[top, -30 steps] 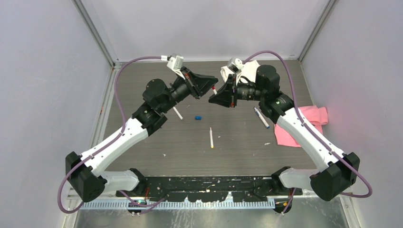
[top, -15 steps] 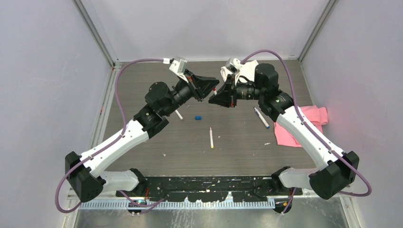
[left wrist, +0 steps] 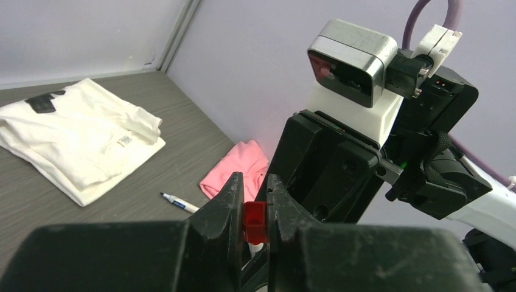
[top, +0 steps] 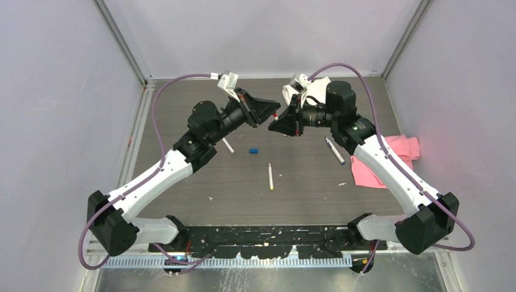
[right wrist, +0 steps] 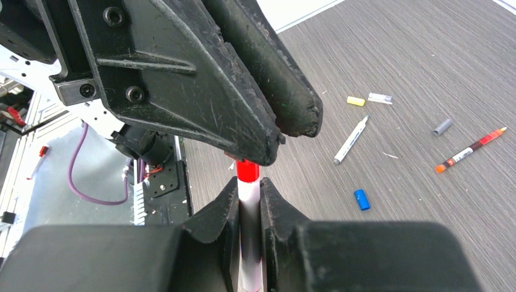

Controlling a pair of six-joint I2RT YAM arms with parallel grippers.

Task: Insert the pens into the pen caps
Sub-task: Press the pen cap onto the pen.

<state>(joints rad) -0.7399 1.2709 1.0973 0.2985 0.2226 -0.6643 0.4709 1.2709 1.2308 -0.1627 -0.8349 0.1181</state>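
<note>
Two parts meet mid-air for capping: L gripper pinches red cap, R gripper clamps red-tipped pen; next prob. needs axes aligned, then a straight push.

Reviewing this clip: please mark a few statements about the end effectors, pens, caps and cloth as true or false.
1. The left end effector grips a red cap. True.
2. The right end effector holds nothing. False: it is shut on a white pen with a red tip.
3. A blue cap lies loose on the table. True.
4. The pink cloth lies at the table's left edge. False: it lies at the right edge, beside the right arm.
5. A yellow-tipped pen lies on the table between the two arms. True.
</note>
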